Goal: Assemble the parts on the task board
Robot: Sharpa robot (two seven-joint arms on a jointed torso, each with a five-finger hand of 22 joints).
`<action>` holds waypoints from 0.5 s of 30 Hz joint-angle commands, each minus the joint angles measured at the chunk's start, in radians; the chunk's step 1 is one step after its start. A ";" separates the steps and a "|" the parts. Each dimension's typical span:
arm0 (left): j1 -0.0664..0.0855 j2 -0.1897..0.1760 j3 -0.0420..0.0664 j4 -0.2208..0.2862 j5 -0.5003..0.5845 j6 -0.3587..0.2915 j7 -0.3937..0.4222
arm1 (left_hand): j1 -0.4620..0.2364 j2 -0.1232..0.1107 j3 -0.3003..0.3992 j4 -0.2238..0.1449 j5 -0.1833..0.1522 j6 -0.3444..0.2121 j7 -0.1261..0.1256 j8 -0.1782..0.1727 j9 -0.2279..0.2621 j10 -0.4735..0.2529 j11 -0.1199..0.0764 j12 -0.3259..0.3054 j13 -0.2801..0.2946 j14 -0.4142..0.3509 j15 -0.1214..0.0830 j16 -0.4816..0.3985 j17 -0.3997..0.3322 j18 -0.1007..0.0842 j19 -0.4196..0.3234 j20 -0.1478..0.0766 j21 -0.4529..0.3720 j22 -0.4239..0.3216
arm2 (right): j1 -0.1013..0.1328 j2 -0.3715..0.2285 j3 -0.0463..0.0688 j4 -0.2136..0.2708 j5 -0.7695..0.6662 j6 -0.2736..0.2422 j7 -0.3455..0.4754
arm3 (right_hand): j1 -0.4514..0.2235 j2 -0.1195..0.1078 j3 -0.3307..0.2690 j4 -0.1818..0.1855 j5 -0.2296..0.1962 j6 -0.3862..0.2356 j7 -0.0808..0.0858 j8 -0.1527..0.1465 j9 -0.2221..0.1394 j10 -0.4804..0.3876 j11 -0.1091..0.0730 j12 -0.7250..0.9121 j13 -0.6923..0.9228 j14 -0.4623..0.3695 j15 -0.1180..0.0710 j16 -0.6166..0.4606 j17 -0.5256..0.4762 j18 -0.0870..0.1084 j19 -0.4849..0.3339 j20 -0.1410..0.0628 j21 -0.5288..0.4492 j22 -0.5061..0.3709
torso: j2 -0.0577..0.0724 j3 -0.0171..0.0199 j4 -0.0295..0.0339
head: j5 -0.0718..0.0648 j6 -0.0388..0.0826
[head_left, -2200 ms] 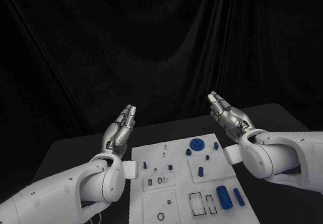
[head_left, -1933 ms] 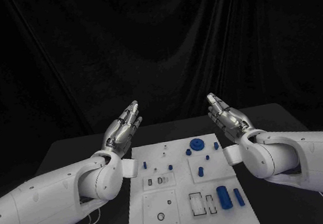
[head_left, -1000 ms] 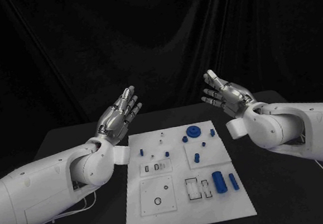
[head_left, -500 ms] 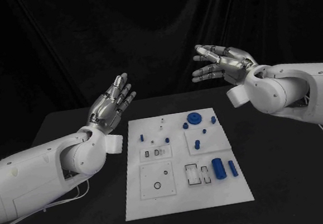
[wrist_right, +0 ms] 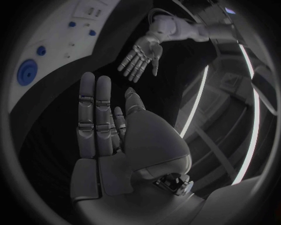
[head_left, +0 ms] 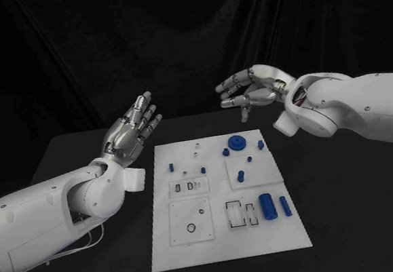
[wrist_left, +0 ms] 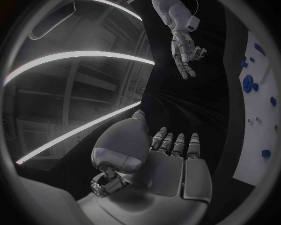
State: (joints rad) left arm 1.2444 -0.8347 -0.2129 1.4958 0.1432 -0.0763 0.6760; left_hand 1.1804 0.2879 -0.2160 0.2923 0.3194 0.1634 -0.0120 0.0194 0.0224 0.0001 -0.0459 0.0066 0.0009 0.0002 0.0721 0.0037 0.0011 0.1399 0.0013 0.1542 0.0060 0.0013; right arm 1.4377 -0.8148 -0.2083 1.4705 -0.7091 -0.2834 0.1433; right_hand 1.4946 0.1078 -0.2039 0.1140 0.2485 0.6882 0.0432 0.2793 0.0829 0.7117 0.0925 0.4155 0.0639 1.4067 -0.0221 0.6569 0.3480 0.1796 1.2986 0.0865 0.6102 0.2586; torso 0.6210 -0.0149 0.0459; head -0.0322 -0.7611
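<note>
While both hands hang raised and empty — left hand (head_left: 132, 130) with fingers (head_left: 143, 109) spread, right hand (head_left: 254, 87) loosely curled over nothing — lies flat on the surface (head_left: 361, 181) below them the task board (head_left: 226, 241), blue parts (head_left: 266, 204) nearer the right, long axes running away from the robot.
</note>
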 commanded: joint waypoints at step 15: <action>0.007 -0.024 0.001 0.030 -0.039 0.008 0.142 | 0.030 0.001 0.008 0.000 0.026 0.010 0.002 0.005 0.002 0.000 0.003 -0.007 -0.001 0.000 0.018 -0.004 -0.001 0.015 -0.001 0.025 -0.006 -0.001 | 0.001 0.124 0.001 -0.098 -1.112 0.196 -0.153 | 0.010 -0.137 0.246 -0.043 0.033 0.158 -0.059 -0.118 0.027 0.195 -0.048 -0.238 0.002 0.072 -0.042 0.425 0.492 -0.021 0.002 -0.044 0.356 0.383 | 0.021 -0.0006 0.0136 | 0.002 -0.073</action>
State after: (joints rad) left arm 1.2483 -0.8585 -0.2129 1.5209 0.1141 -0.0762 0.6764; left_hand 1.2016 0.2914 -0.2161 0.2922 0.3423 0.1646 -0.0107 0.0194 0.0233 0.0001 -0.0459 0.0066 0.0012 -0.0006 0.0852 0.0037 0.0015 0.1396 -0.0008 0.1736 0.0060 0.0014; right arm 1.4380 -0.6931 -0.2079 1.3774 -1.6647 -0.1340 0.0247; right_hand 1.5007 -0.0256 0.0398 0.0716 0.2803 0.8438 -0.0142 0.1624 0.1098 0.9010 0.0419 0.1789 0.0642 1.4618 -0.0624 1.0794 0.8378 0.1780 1.3056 0.0430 0.9642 0.6390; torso 0.6371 -0.0149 0.0564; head -0.0262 -0.8306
